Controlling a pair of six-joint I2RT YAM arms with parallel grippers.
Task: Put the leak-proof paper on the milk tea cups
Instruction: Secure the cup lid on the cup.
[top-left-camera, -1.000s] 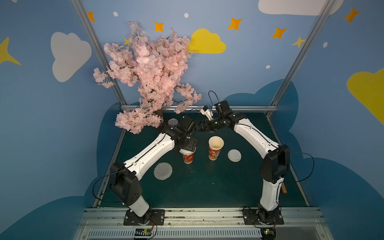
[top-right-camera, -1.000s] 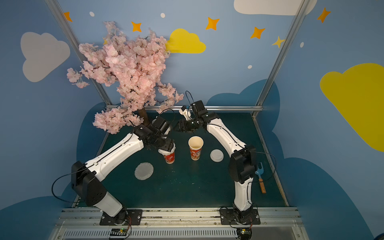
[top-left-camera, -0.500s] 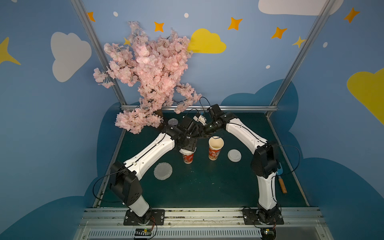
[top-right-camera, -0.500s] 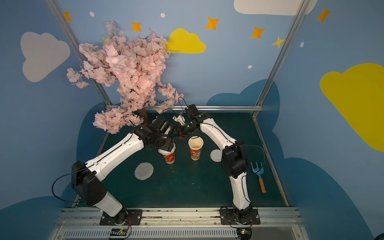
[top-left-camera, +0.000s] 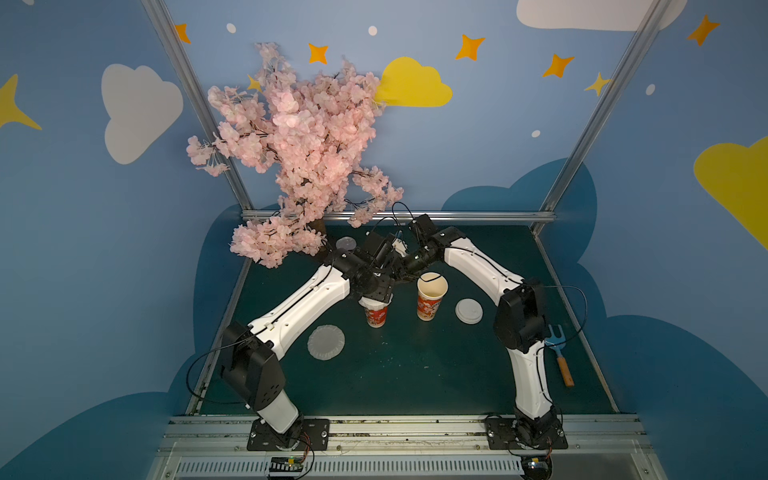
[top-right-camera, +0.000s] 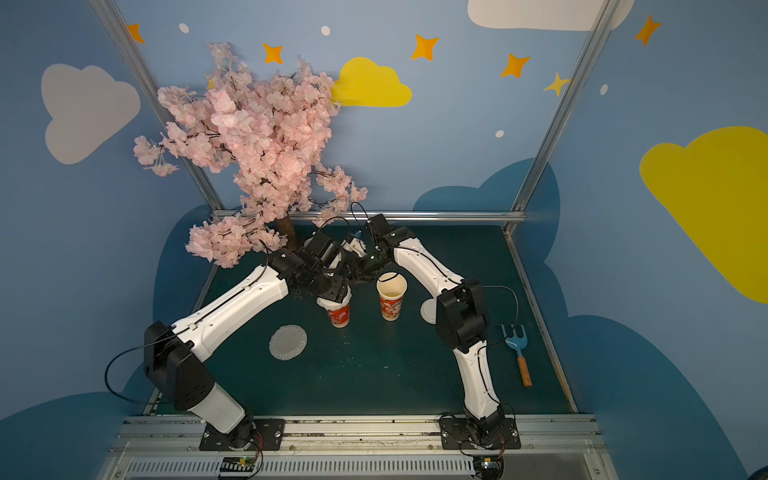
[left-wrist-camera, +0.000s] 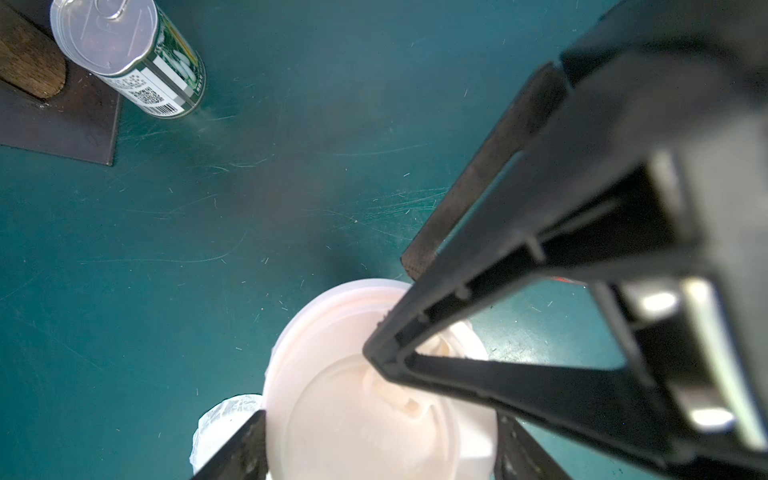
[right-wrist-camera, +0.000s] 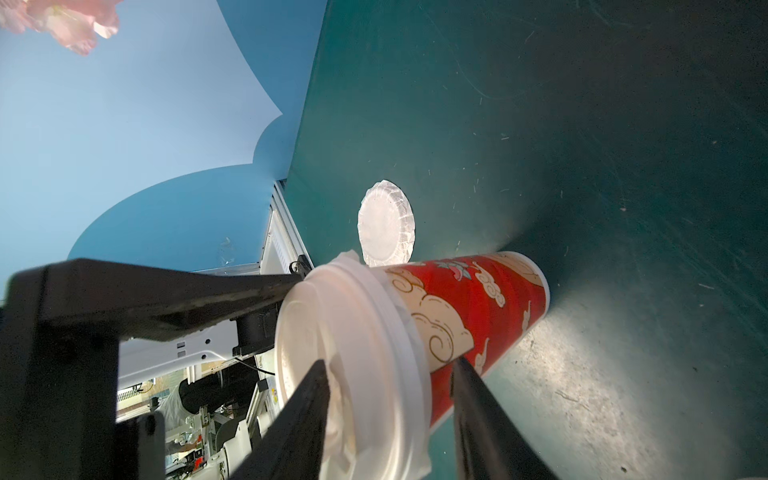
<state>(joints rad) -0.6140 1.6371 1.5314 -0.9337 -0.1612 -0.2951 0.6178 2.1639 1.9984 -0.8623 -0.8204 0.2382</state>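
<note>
Two red-and-white milk tea cups stand mid-table in both top views. The left cup (top-left-camera: 377, 316) wears a white lid (left-wrist-camera: 365, 399), and a crinkled edge of leak-proof paper (left-wrist-camera: 220, 419) sticks out under it. My left gripper (left-wrist-camera: 380, 419) comes down from above, its fingers against opposite sides of that lid. My right gripper (right-wrist-camera: 388, 365) reaches in sideways with its jaws apart: one finger lies on the lid's top, the other beside the cup wall below the rim. The right cup (top-left-camera: 431, 297) stands uncovered. Another leak-proof paper (top-left-camera: 326, 341) lies flat on the table.
A spare white lid (top-left-camera: 468, 311) lies right of the uncovered cup. A tin can (left-wrist-camera: 129, 54) and the blossom tree's base (left-wrist-camera: 50, 104) stand behind the cups. A blue fork (top-left-camera: 561, 357) lies by the right edge.
My right arm has swung left from behind the uncovered cup to the lidded cup, and its jaws have narrowed. The left arm has stayed put.
</note>
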